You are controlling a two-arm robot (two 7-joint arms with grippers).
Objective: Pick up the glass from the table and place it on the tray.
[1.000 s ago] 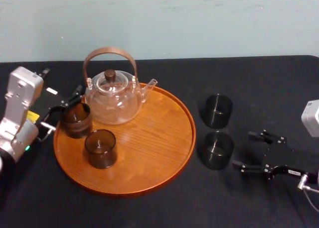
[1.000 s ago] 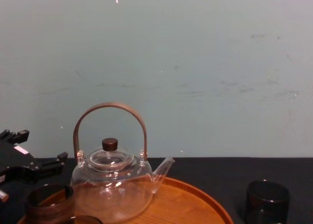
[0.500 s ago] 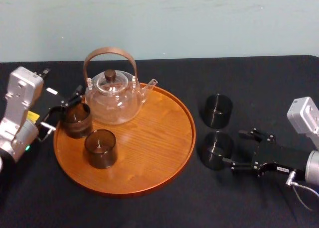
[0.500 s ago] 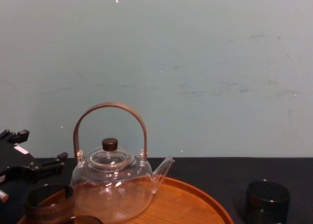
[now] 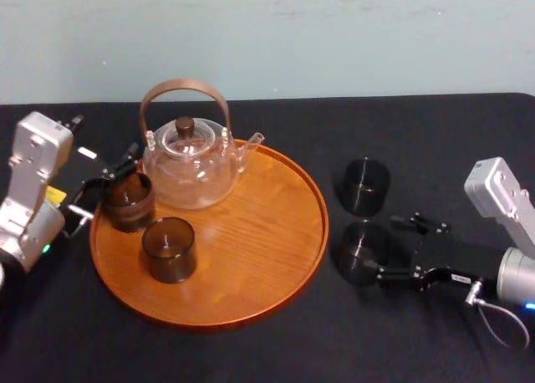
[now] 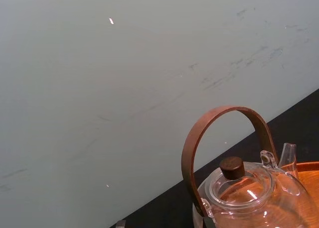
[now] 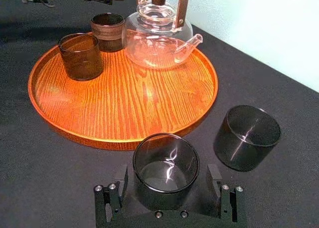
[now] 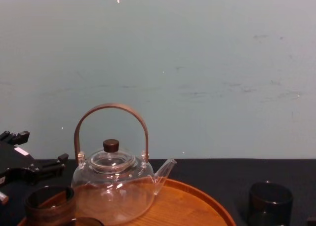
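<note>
The right gripper [image 7: 167, 177] holds its jaws wide apart, one on each side of the dark glass [image 5: 361, 251], gripping nothing yet. The glass stands on the table [image 5: 451, 140] just beside the tray [image 5: 251, 249]. A second glass [image 5: 365, 185] sits close behind, so closing off-centre could tip the target or knock its neighbour. The smooth wall may slip in the lift, and a low carry could catch the tray's rim. The left gripper [image 5: 104, 186] rests, jaws spread, at the tray's left edge.
</note>
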